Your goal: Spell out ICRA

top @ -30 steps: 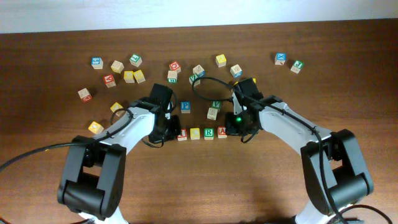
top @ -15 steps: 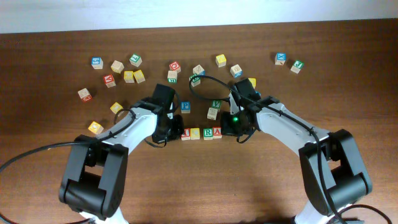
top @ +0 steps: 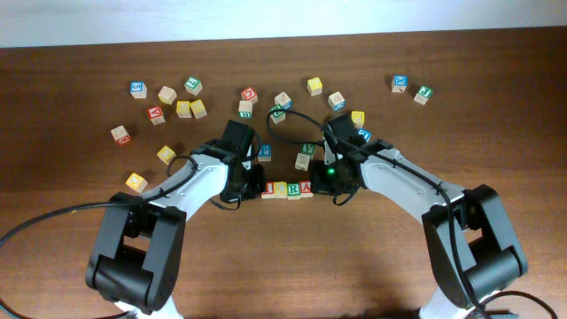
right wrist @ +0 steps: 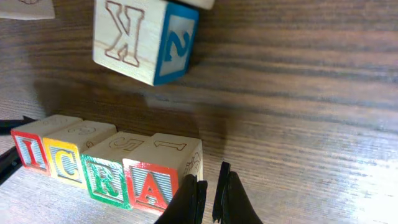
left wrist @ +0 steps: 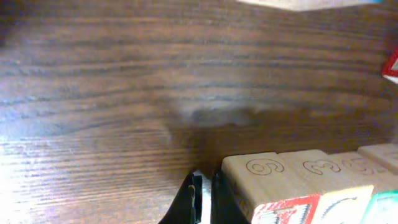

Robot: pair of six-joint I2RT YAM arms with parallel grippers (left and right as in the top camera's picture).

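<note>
Fingers pinched together and empty, the right gripper (right wrist: 208,186) sat just beside the A block (right wrist: 152,185); the left gripper (left wrist: 204,190), equally closed, flanked the I block (left wrist: 267,180). The ICRA row (top: 285,189) ran lengthwise between them.

Row of blocks (left wrist: 267,171) cropped by bottom and right edges of left wrist view, K block (right wrist: 144,38) top cut off, scattered blocks (top: 166,94) lettering too small overhead.

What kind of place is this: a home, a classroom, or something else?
Probably a robotics lab bench, not a home. A left arm and a right arm work at a bare wooden table, letter blocks lie scattered on it, and a plain white wall stands behind.
</note>
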